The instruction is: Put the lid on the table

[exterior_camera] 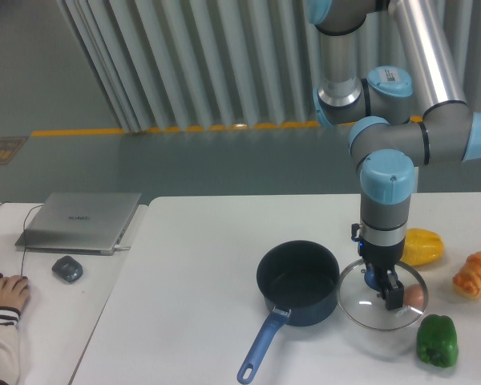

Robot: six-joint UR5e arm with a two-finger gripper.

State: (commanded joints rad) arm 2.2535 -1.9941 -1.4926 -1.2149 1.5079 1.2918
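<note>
Lid (381, 298): round clear glass, thin metal rim, blue centre knob, held just right of the dark blue pot (298, 282) over the white table (200, 273). Gripper (382, 282) fingers pinched on the knob; an egg-like item shows through the glass.

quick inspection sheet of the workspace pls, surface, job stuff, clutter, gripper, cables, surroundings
surface: white table, plain.
job's things: glass lid right of the open blue pot, held by its blue knob; whether it touches the table cannot be told.
clutter: yellow pepper, green pepper, croissant, a reddish item behind the lid.
gripper: gripper shut on the knob.
cables: thin cable by the laptop.
surroundings: side desk with laptop, mouse, a person's hand; grey slatted wall.
</note>
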